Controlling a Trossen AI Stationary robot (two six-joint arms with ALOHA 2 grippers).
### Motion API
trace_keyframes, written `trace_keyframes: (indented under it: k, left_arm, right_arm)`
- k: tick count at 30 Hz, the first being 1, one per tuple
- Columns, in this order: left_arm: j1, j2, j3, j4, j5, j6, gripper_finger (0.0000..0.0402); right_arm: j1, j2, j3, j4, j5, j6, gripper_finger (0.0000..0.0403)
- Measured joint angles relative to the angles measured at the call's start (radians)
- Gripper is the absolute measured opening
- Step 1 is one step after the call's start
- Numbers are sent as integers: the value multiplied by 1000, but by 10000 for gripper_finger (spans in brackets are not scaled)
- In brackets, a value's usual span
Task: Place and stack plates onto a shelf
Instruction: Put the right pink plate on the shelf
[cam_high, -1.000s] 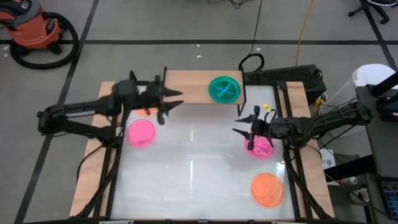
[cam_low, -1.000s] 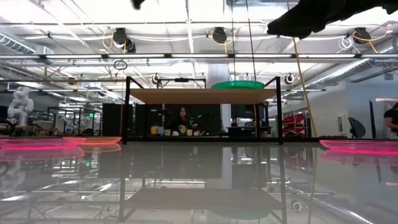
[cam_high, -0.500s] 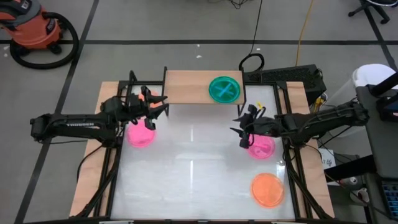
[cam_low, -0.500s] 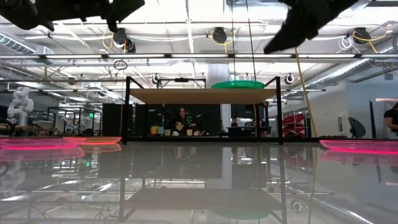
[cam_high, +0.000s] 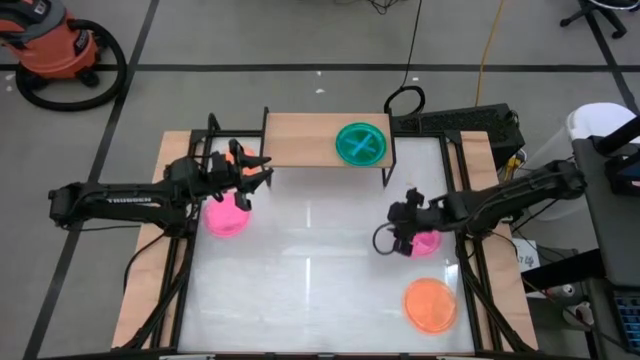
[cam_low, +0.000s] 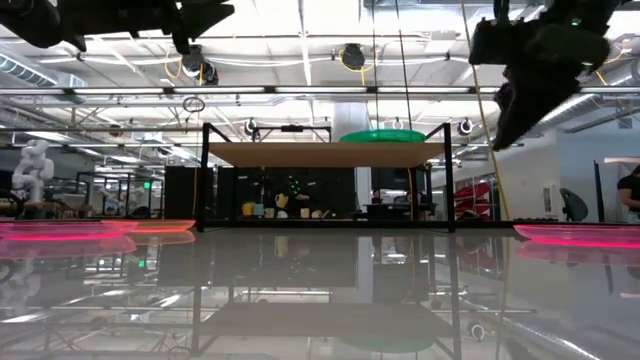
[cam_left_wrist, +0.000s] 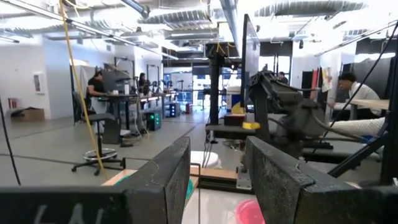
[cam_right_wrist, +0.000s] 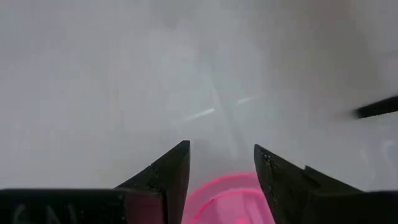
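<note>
Two hands, both over plates.
Left of the shelf (cam_high: 325, 140), the left hand (cam_high: 252, 177) hovers parted, empty, above an orange plate (cam_high: 226, 214); green plate (cam_high: 361, 143) tops the shelf; right hand (cam_high: 386, 240), spread, empty, angles over a pink plate (cam_high: 426, 241).

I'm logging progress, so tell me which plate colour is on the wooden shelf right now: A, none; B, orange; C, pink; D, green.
D: the green plate lies on the shelf board, while both pink ones and the orange ones sit on the white table.
</note>
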Motion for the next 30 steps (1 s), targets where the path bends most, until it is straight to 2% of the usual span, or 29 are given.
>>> trace_keyframes:
  k: [12, 23, 30]
  left_arm:
    - [0, 0, 0, 0, -35, 15, 161]
    - [0, 0, 0, 6, -35, 11, 161]
    - [0, 9, 0, -8, -35, -15, 161]
  right_arm:
    - [168, 205, -1, -52, -24, 254, 160]
    - [206, 317, -55, -84, 5, 412, 160]
    - [206, 333, -105, -71, 10, 479, 160]
